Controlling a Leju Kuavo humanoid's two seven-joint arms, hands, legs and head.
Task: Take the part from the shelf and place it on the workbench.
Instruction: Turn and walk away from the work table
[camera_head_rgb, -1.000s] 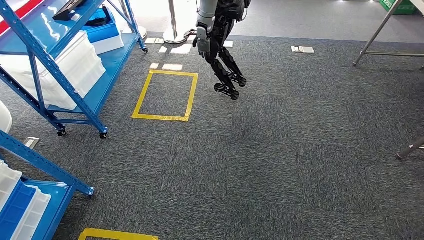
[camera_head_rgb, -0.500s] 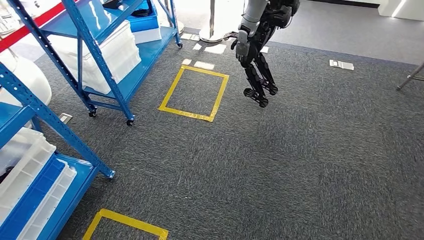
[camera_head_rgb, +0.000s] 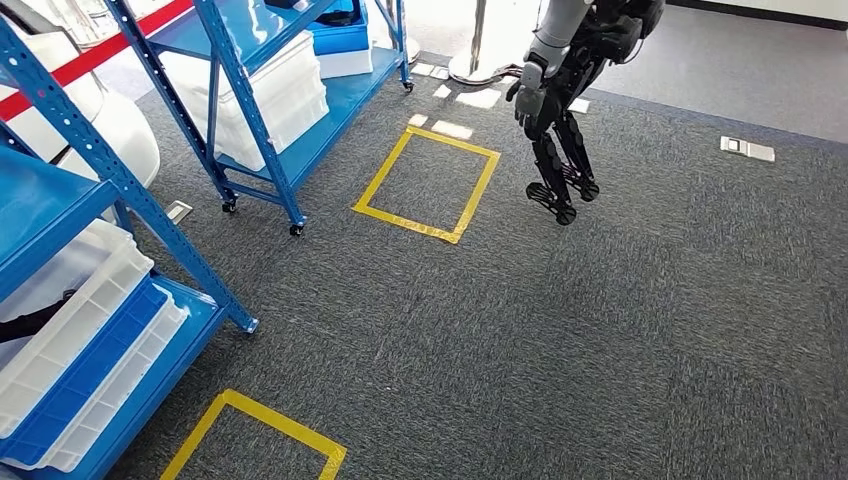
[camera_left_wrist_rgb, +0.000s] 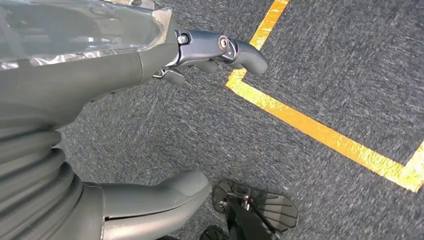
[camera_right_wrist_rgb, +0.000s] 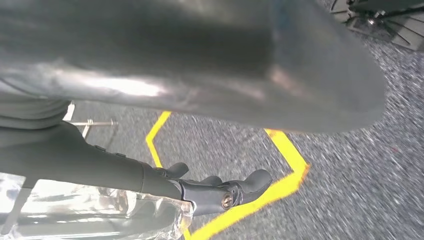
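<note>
Two blue shelf racks stand on the left in the head view. The nearer rack (camera_head_rgb: 122, 185) carries a white bin (camera_head_rgb: 70, 320) and a blue bin (camera_head_rgb: 90, 380), and the farther rack (camera_head_rgb: 250, 110) carries white crates (camera_head_rgb: 285, 90). I cannot pick out the part among them. My left hand (camera_left_wrist_rgb: 100, 85) hangs over grey carpet, its fingers (camera_left_wrist_rgb: 235, 50) and thumb (camera_left_wrist_rgb: 160, 197) apart with nothing between them. My right hand (camera_right_wrist_rgb: 100, 165) also hangs over the carpet, and its fingers (camera_right_wrist_rgb: 235, 187) are stretched out and hold nothing.
Another humanoid robot (camera_head_rgb: 560, 100) stands on the carpet ahead, right of the farther rack. Yellow tape squares mark the floor, one beside that rack (camera_head_rgb: 425, 185) and one close in front of me (camera_head_rgb: 270, 425). Open carpet spreads to the right.
The whole head picture has shifted right as the camera turned left. The nearer rack and its bins now take up more of the left side. Both hands still hang free.
</note>
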